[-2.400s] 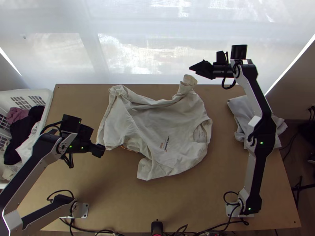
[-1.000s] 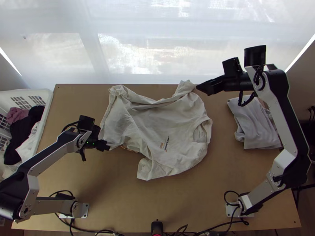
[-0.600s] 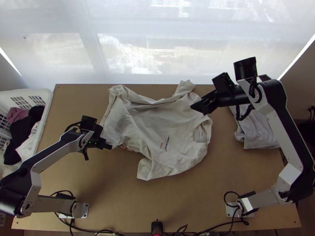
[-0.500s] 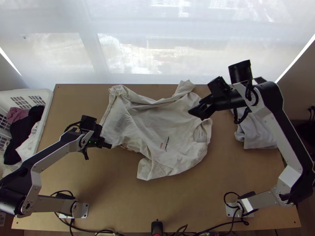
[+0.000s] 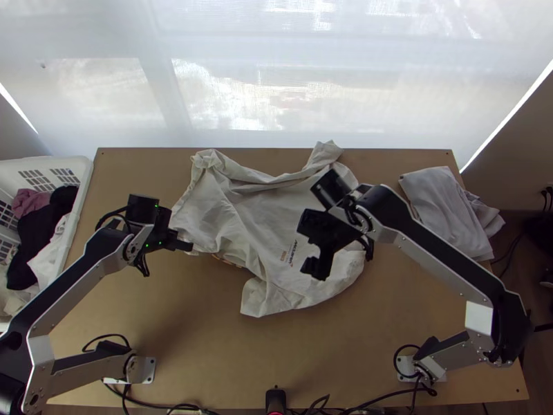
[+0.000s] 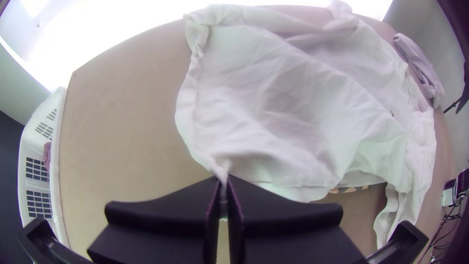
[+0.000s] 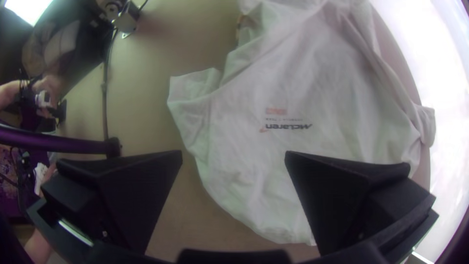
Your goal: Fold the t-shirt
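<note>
The white t-shirt [image 5: 266,207] lies rumpled and partly spread on the table, its printed side up, hem end toward the left arm. At its lower left corner, my left gripper [image 5: 188,246] is shut on the hem; in the left wrist view the cloth is pinched between the fingers of the left gripper [image 6: 223,188]. Above the chest and collar part is my right gripper [image 5: 311,266], hiding some of it. In the right wrist view the right gripper [image 7: 233,159] is open over the t-shirt [image 7: 303,142], its fingers wide apart.
A white basket [image 5: 84,181] with clothes stands at the table's left edge. A folded grey cloth [image 5: 442,207] lies at the right. Bare table [image 5: 276,353] runs along the near side. A person's hand [image 7: 10,93] shows at the right wrist view's edge.
My right gripper has come down from the far right edge to over the shirt's chest and has opened. My left gripper has moved slightly up the table, lifting the hem corner a little.
</note>
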